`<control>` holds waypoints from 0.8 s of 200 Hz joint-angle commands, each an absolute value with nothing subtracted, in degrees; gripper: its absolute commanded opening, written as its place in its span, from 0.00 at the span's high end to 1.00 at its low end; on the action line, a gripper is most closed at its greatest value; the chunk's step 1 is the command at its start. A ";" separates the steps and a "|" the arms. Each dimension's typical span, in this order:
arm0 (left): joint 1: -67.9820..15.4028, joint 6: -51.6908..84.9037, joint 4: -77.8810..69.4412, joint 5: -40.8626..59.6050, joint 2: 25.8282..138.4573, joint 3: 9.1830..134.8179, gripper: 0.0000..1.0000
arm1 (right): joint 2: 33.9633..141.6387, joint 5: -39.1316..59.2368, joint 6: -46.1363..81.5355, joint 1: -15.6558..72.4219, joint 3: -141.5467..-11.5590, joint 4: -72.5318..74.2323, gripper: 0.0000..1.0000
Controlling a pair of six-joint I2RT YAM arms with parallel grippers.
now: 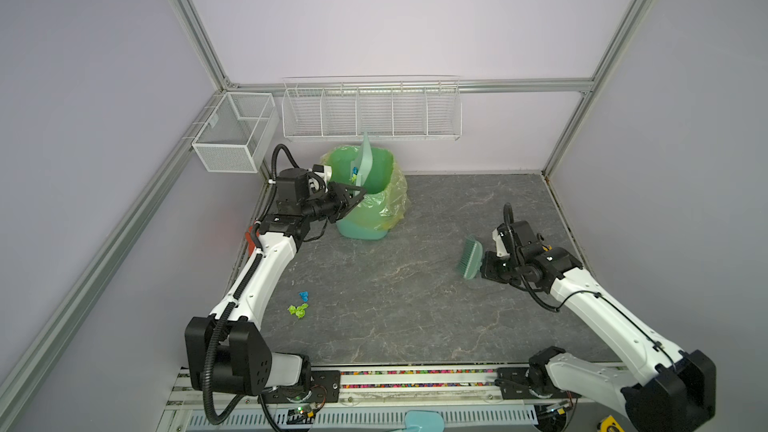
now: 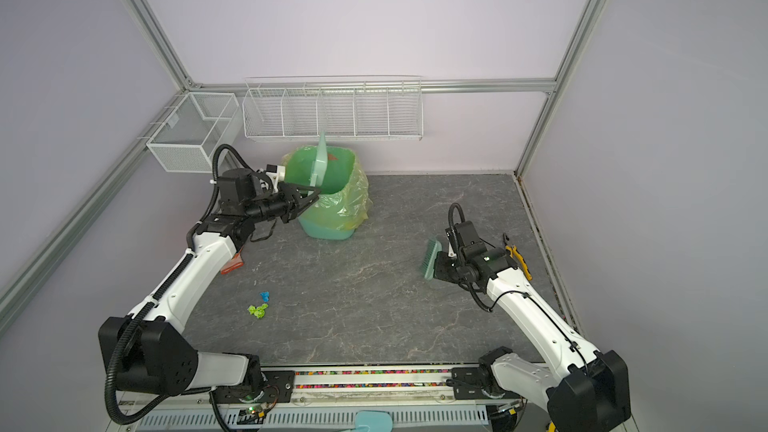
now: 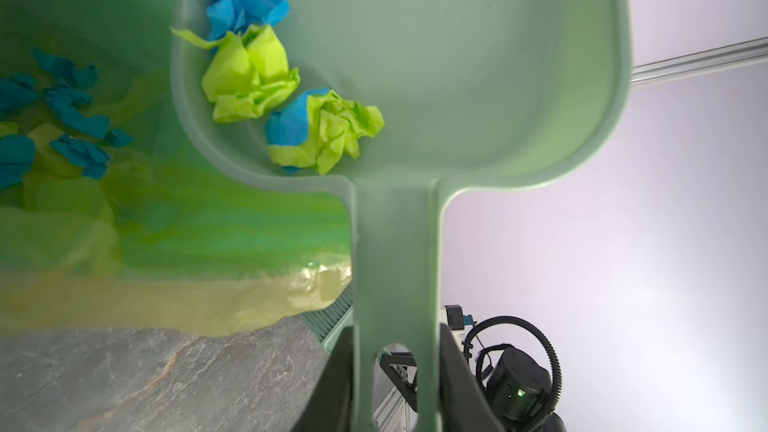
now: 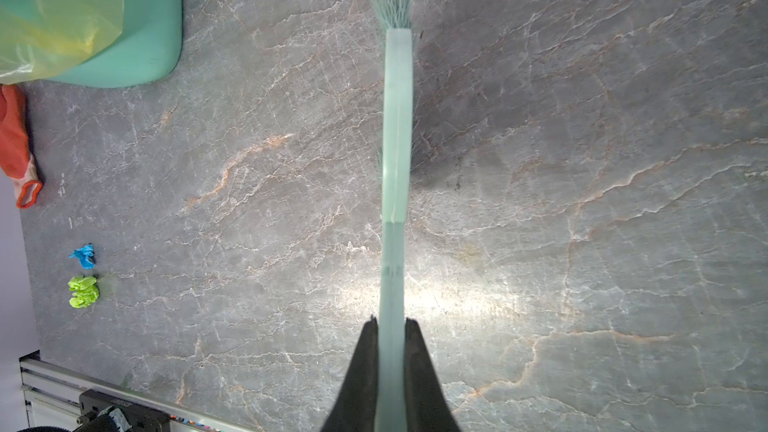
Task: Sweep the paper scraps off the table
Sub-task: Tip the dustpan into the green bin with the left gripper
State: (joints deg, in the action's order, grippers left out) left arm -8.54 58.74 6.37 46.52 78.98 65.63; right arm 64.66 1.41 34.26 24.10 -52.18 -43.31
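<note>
Holding the dustpan (image 3: pixel 457 56) by its handle in the left fingers (image 3: pixel 332 388), closed narrow around it, pan tipped on edge over the bin (image 1: pixel 361 230). Pinching the brush (image 4: pixel 397 118) handle tight in the right fingers (image 4: pixel 365 367), well to the right of the bin. Carrying three paper scraps (image 3: pixel 249 76) lodged in the pan's lower corner above the bin's mouth; leaving two more scraps (image 1: pixel 300 310) on the bench (image 1: pixel 415 305) in front of the bin. Could drop the lodged three beside the bin if withdrawn before tipping further. Could catch the bin's loose liner (image 1: pixel 395 197) on the pan edge and drag the bin over. Could scatter the bench pair with the left arm (image 1: pixel 266 268) passing low.
</note>
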 commanded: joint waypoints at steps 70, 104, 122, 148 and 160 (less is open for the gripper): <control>-7.38 86.92 -28.70 52.30 80.13 57.79 1.00 | 67.06 3.00 33.22 24.21 -55.15 -41.71 0.93; -7.21 99.21 -44.14 53.59 83.97 54.89 1.00 | 67.15 2.68 33.94 24.23 -55.09 -41.00 0.93; -7.12 108.12 -56.56 52.86 86.86 52.83 1.00 | 67.54 2.77 34.16 24.21 -55.33 -40.74 0.93; -7.12 115.59 -67.32 51.95 89.76 51.40 1.00 | 68.11 2.64 34.52 24.28 -55.70 -40.53 0.93; -7.11 116.76 -69.07 51.64 90.10 51.18 1.00 | 68.25 2.65 34.54 24.43 -55.73 -40.30 0.93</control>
